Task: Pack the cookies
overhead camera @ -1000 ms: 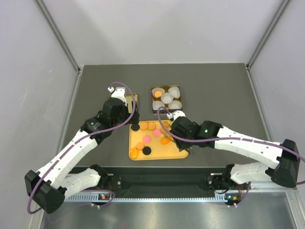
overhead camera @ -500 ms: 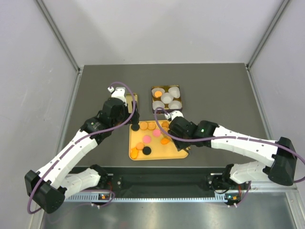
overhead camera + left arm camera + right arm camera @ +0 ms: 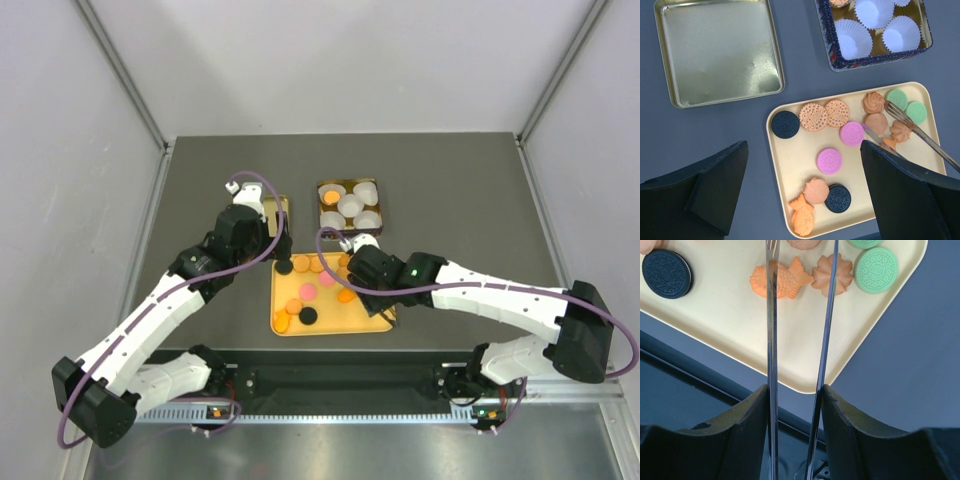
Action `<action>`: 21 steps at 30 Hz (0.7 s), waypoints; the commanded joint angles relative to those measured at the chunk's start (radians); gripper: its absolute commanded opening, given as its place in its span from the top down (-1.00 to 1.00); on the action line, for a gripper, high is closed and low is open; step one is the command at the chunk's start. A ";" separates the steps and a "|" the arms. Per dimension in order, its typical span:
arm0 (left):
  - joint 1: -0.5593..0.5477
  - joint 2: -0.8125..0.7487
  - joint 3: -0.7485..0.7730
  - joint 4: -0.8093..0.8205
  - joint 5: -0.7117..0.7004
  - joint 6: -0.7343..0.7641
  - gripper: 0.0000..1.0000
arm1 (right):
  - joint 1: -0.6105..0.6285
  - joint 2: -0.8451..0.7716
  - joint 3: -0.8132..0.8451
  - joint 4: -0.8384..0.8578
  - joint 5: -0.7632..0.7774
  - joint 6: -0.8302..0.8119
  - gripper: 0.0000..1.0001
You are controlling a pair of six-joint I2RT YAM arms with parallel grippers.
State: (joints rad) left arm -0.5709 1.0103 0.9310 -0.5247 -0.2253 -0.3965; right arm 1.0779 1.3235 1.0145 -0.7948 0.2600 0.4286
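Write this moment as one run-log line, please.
left pincer: open, above tray | right pincer: shut on tongs | tongs: tips at cookies on tray | tin: paper cups mostly empty

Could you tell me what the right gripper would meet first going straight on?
Probably the tan round cookie on the tray: the tongs in the right gripper straddle it, though their height is unclear.

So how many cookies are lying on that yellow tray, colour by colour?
On the tray:
Black cookies: 2
Pink cookies: 2
Green cookies: 2
Orange or tan cookies: 8, one partly hidden by the tongs
Total: 14
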 commanded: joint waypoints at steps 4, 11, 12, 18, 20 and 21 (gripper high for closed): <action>0.006 -0.010 0.014 0.037 0.001 -0.001 -0.98 | 0.011 -0.036 0.045 -0.003 -0.001 0.002 0.12; 0.005 -0.009 0.011 0.040 0.010 -0.007 -0.98 | 0.010 -0.055 0.065 -0.029 -0.008 0.009 0.12; 0.005 -0.009 0.011 0.040 0.011 -0.007 -0.98 | 0.008 -0.053 0.065 -0.027 -0.007 0.007 0.12; 0.005 -0.009 0.009 0.042 0.009 -0.007 -0.98 | 0.008 -0.040 0.062 -0.023 -0.024 0.002 0.12; 0.005 -0.009 0.009 0.042 0.009 -0.007 -0.98 | 0.004 -0.040 0.056 -0.015 -0.030 0.002 0.12; 0.006 -0.010 0.009 0.042 0.010 -0.007 -0.98 | 0.001 -0.038 0.056 -0.012 -0.031 0.001 0.12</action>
State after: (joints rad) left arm -0.5697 1.0103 0.9310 -0.5243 -0.2241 -0.3973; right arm 1.0779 1.3025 1.0298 -0.8268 0.2371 0.4301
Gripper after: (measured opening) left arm 0.991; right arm 0.444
